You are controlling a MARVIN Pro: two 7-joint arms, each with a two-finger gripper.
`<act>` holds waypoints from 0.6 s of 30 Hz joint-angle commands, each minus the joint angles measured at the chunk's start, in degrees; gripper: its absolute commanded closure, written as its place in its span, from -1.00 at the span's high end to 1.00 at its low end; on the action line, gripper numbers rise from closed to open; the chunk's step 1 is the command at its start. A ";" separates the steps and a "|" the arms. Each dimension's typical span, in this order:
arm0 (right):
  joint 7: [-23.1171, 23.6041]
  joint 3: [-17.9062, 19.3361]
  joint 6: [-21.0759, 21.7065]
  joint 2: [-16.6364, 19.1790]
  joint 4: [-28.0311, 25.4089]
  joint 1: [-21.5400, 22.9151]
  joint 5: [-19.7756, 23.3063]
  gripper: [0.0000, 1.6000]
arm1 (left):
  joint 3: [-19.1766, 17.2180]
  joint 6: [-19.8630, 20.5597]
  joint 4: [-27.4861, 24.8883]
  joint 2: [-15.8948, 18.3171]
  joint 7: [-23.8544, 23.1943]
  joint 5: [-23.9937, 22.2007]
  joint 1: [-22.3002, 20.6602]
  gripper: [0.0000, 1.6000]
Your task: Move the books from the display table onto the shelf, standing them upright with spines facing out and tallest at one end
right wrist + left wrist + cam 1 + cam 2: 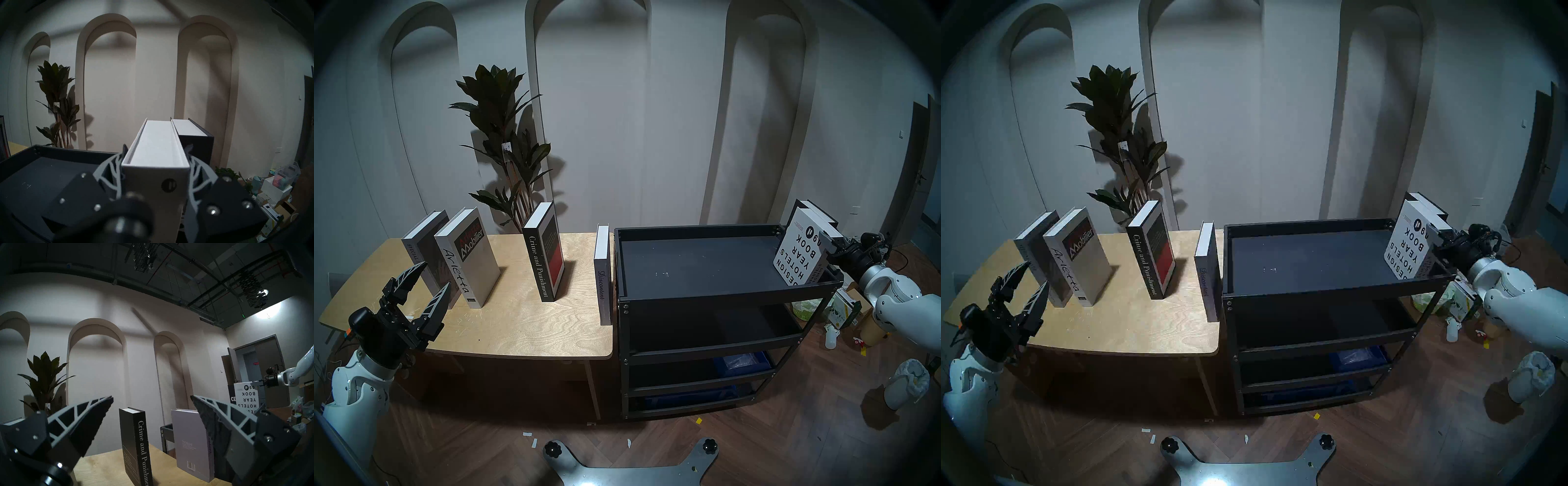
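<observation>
You face a pale wall [619, 135] with three arched niches [588, 101]. A tall dark-leaved plant [504, 135] stands against it. The floor [789, 441] is dark herringbone wood with paper scraps [527, 434]. At the right are a door [911, 169], cartons [857, 305] and a lined bin [906, 387]. Lighting is dim.

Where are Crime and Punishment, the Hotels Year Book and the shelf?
Crime and Punishment [540, 268]: head left view, on its black spine lettering.
Hotels Year Book [797, 253]: head left view, on its white front cover.
shelf [721, 298]: head left view, on the top tray's front rim.
</observation>
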 commanded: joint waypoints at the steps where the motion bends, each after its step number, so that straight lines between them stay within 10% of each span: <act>1: -0.52 2.48 -0.07 0.53 0.20 -3.89 0.20 0.47 | -0.33 -0.10 -0.38 0.05 0.14 0.08 -0.12 1.00; 13: -1.17 6.85 0.00 0.55 -0.42 -7.12 -0.50 0.54 | -0.34 -0.09 -0.38 0.03 0.13 0.09 -0.13 1.00; 18: -1.58 8.83 -0.55 0.55 -0.93 -8.62 -1.04 1.00 | -0.33 -0.09 -0.38 0.03 0.12 0.09 -0.14 1.00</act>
